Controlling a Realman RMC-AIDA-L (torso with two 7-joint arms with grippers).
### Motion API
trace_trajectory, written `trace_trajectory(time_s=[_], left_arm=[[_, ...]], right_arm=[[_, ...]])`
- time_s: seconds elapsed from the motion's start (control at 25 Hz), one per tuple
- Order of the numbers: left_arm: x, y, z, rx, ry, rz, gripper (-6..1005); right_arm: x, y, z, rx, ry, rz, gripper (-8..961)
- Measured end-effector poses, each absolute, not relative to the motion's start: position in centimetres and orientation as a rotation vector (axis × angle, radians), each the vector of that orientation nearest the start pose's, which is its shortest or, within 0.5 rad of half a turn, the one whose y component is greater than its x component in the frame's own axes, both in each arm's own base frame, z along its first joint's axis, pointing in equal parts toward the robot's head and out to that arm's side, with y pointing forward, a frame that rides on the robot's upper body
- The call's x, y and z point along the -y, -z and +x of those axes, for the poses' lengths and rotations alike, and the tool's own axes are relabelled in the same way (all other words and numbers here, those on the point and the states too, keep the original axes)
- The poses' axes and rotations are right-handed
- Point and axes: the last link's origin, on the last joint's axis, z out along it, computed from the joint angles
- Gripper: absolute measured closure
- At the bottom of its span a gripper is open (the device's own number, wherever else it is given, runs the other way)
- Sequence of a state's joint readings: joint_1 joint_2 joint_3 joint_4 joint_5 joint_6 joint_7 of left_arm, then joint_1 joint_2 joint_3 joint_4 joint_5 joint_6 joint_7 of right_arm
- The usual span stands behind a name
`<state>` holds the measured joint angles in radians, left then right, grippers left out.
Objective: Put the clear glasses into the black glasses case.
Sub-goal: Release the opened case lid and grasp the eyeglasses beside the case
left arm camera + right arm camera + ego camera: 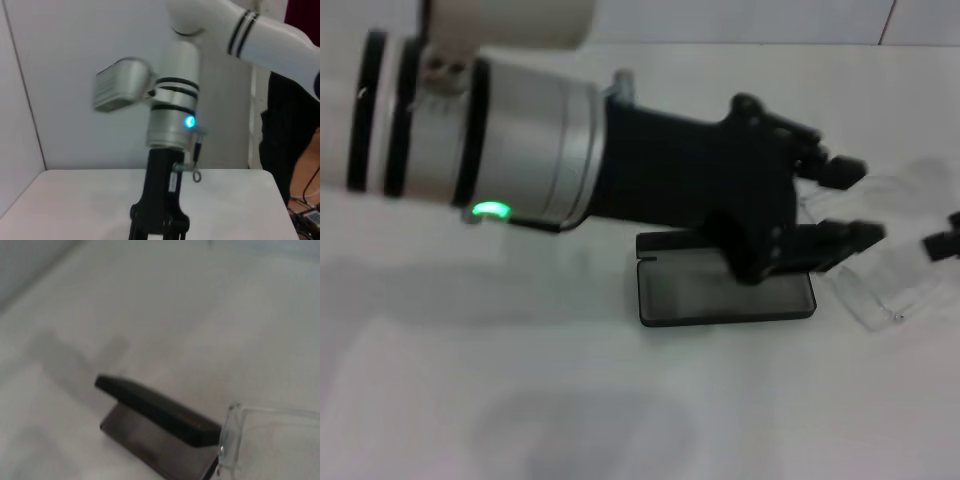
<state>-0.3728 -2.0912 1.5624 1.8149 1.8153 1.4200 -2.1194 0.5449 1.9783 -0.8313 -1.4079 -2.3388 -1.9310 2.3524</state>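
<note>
1. The black glasses case lies open on the white table, about midway across it, its grey-lined tray facing up and its lid standing along the far side.
2. In the right wrist view the case shows its raised lid above the grey tray, with the edge of the clear glasses close before the camera.
3. The left gripper reaches across over the case from the left edge side, its two black fingers spread apart.
4. The clear glasses lie just beyond the case's right end, toward the table's right edge, with the left fingertips at or over them; whether they touch cannot be told.
5. The right gripper shows only as a dark tip at the right edge, next to the glasses; its finger state cannot be told.
6. The left wrist view shows the other arm standing upright over the table.
</note>
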Motion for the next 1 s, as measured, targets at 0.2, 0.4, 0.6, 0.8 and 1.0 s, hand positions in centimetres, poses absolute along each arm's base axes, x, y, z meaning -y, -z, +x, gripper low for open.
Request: trace_trajectory(time_s=[0.2, 0.4, 0.6, 0.8, 1.0], left_arm=[[-26.2, -0.6, -5.7, -0.022, 0.574, -2.987, 593], [-25.9, -0.5, -6.6, 0.021, 0.577, -2.984, 596], [-25.6, -0.3, -7.2, 0.041, 0.572, -2.990, 599], [-25.4, 0.0, -7.2, 0.035, 0.570, -3.003, 600], [-25.3, 0.3, -7.6, 0.059, 0.564, -3.012, 601]], right_arm=[[-34.9, -8.2, 18.3, -1.094, 0.341, -2.689, 318], [-36.9, -5.3, 15.9, -1.002, 0.521, -2.701, 317], [-38.0, -3.7, 14.8, -0.943, 0.559, -2.703, 317], [-38.5, -2.2, 15.0, -0.959, 0.595, -2.713, 317], [-38.7, -0.7, 15.9, -0.972, 0.630, -2.707, 320]])
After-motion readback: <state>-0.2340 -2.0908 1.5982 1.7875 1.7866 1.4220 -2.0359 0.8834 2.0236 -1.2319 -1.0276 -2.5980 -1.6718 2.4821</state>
